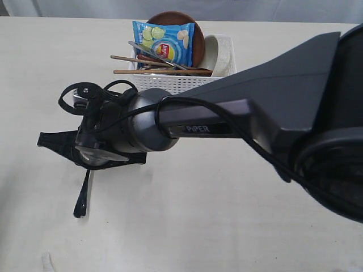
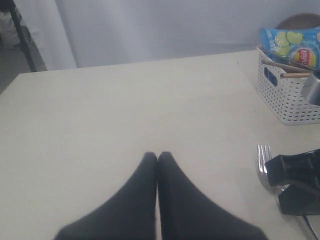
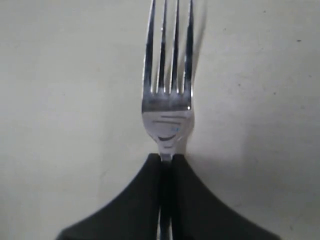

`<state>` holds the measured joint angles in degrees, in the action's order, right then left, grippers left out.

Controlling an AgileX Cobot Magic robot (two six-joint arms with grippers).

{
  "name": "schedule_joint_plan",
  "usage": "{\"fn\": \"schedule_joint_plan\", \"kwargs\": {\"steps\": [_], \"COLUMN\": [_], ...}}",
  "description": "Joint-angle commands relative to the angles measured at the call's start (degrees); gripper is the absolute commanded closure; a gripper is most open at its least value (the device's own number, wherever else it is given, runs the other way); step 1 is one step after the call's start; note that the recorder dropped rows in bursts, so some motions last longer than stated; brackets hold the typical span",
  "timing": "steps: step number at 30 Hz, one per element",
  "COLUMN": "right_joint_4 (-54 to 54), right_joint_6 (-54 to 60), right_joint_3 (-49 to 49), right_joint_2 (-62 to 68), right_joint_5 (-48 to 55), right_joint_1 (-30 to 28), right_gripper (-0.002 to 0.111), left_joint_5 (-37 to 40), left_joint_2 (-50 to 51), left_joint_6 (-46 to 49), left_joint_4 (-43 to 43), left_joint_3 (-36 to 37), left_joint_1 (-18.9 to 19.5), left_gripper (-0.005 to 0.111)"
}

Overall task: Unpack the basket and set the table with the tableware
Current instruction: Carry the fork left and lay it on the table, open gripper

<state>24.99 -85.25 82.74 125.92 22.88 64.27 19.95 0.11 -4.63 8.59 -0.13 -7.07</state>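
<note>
Pale cream wood-grain table (image 1: 215, 226) fills every view. On or just over it, contact not discernible, is a steel four-tined fork (image 3: 167, 110), left-front of the white lattice plastic basket (image 1: 181, 84). The right gripper (image 3: 166, 160) is clenched on the fork's neck, its arm stretched across the middle. The left gripper (image 2: 158, 157), visible only in its wrist view, is closed on nothing.

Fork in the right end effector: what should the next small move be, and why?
Probably open the right end effector and release the fork. It is pinched at the neck, out of the basket, and looks to lie level at or just above the table beside it. If it is not quite down, a slight lowering first seems wise.
</note>
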Motion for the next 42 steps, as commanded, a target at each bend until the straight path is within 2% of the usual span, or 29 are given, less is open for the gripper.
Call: {"fn": "schedule_joint_plan", "kwargs": {"steps": [1, 8, 10, 14, 17, 28, 35, 42], "right_joint_4": [0.41, 0.27, 0.27, 0.27, 0.27, 0.95, 1.09, 7.53], "right_joint_6": [0.05, 0.05, 0.05, 0.05, 0.05, 0.05, 3.1, 4.65], "right_joint_3": [-0.22, -0.22, -0.22, -0.22, -0.22, -0.22, -0.22, -0.22], "right_joint_2": [0.77, 1.0, 1.0, 1.0, 1.0, -0.97, -2.17, -13.23], "right_joint_5": [0.23, 0.1, 0.6, 1.67, 1.44, 1.37, 5.66, 2.4], "right_joint_1": [-0.04, -0.04, -0.04, -0.04, -0.04, -0.71, -0.83, -0.83], "right_gripper": [0.108, 0.108, 0.101, 0.079, 0.072, 0.073, 0.073, 0.073], "left_joint_5": [-0.03, -0.03, -0.03, -0.03, -0.03, -0.03, -0.03, -0.03], "left_joint_2": [-0.11, -0.11, -0.11, -0.11, -0.11, -0.11, -0.11, -0.11], "left_joint_6": [-0.13, -0.13, -0.13, -0.13, -0.13, -0.13, -0.13, -0.13], "left_joint_4": [-0.13, -0.13, -0.13, -0.13, -0.13, -0.13, -0.13, -0.13], "left_joint_3": [0.13, 0.13, 0.13, 0.13, 0.13, 0.13, 0.13, 0.13], "left_joint_1": [-0.29, -0.29, -0.29, -0.29, -0.29, -0.29, -0.29, -0.29], "left_gripper": [0.107, 0.107, 0.107, 0.107, 0.107, 0.107, 0.107, 0.107]}}
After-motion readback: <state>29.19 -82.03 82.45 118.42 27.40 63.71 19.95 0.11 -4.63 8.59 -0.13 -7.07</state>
